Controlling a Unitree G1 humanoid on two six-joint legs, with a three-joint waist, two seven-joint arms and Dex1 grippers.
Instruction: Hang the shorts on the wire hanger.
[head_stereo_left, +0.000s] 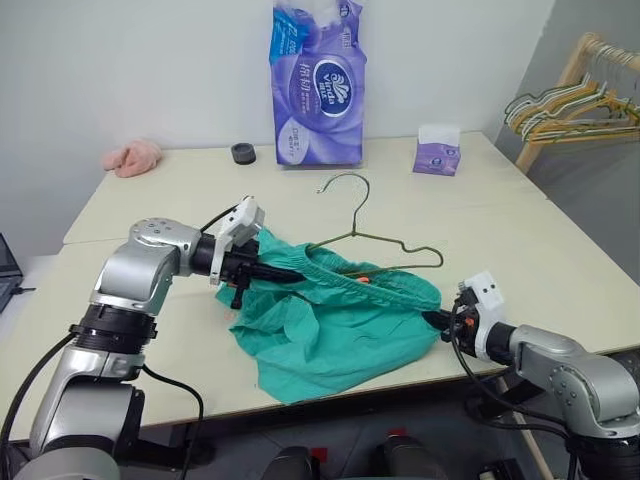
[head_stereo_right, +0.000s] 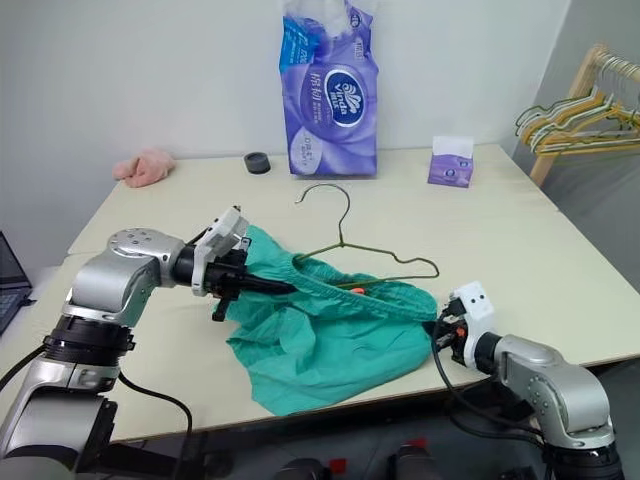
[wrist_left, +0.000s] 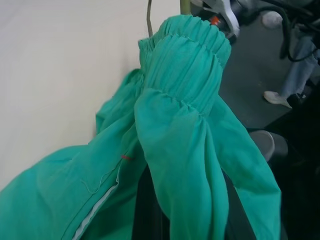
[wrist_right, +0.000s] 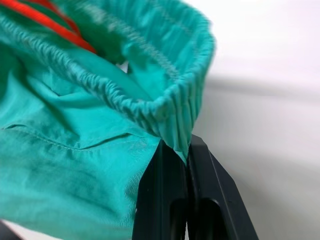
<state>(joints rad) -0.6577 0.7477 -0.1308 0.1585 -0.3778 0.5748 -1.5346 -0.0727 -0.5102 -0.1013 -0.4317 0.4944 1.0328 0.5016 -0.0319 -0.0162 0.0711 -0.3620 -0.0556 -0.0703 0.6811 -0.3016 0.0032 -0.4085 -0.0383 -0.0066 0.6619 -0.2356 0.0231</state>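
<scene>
The teal-green shorts (head_stereo_left: 330, 325) lie bunched near the table's front edge, with the gathered waistband (head_stereo_left: 385, 285) stretched between my two grippers. My left gripper (head_stereo_left: 292, 272) is shut on the waistband's left end, and the cloth drapes over its fingers (wrist_left: 145, 210). At the waistband's right end, my right gripper (head_stereo_left: 436, 318) is shut, its black fingers (wrist_right: 167, 190) pinching the elastic edge. The wire hanger (head_stereo_left: 352, 212) is partly inside the shorts' open waistband, hook pointing away from me. Its near left corner runs into the waistband.
A tall purple tissue pack (head_stereo_left: 318, 85) stands at the table's back, with a small purple tissue box (head_stereo_left: 437, 152), a black tape roll (head_stereo_left: 243, 153) and a pink cloth (head_stereo_left: 132, 157). A wooden rack with several hangers (head_stereo_left: 570, 105) stands at the right. The table's front edge (head_stereo_left: 400, 375) is close.
</scene>
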